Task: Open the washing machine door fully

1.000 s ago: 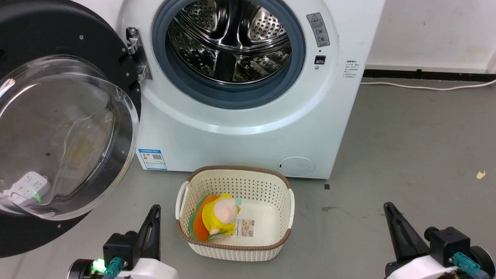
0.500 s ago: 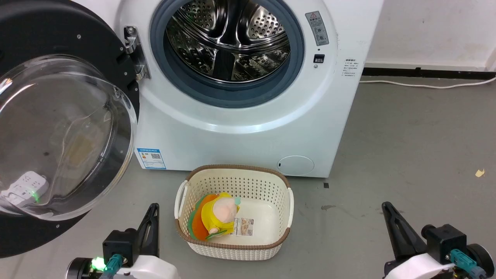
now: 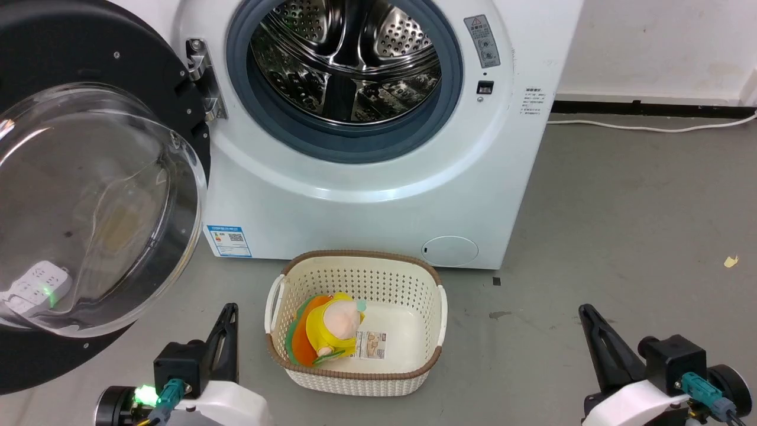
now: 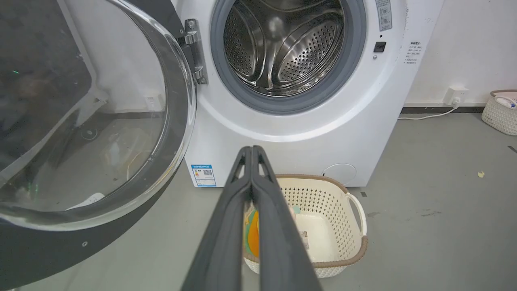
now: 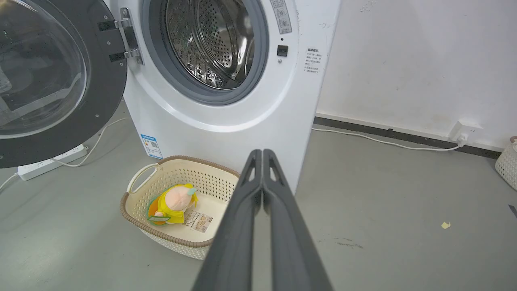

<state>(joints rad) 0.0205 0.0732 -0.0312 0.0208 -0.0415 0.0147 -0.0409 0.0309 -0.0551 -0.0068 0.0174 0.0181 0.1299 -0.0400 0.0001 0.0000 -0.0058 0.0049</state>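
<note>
The washing machine door, a glossy black disc with a bulging clear glass bowl, stands swung wide open to the left of the white machine, hanging on its metal hinge. It also fills the left of the left wrist view and the upper left of the right wrist view. The steel drum is exposed. My left gripper is shut, low and below the door, touching nothing. My right gripper is shut too, far right over bare floor. Both pairs of fingers are pressed together, empty.
A cream perforated basket holding a yellow and orange plush toy sits on the grey floor in front of the machine, between my grippers. A white power strip and cable lie behind the door. Another basket stands by the right wall.
The whole head picture has drifted slightly left and up, so the camera moved. The door and both shut grippers keep their places relative to the machine.
</note>
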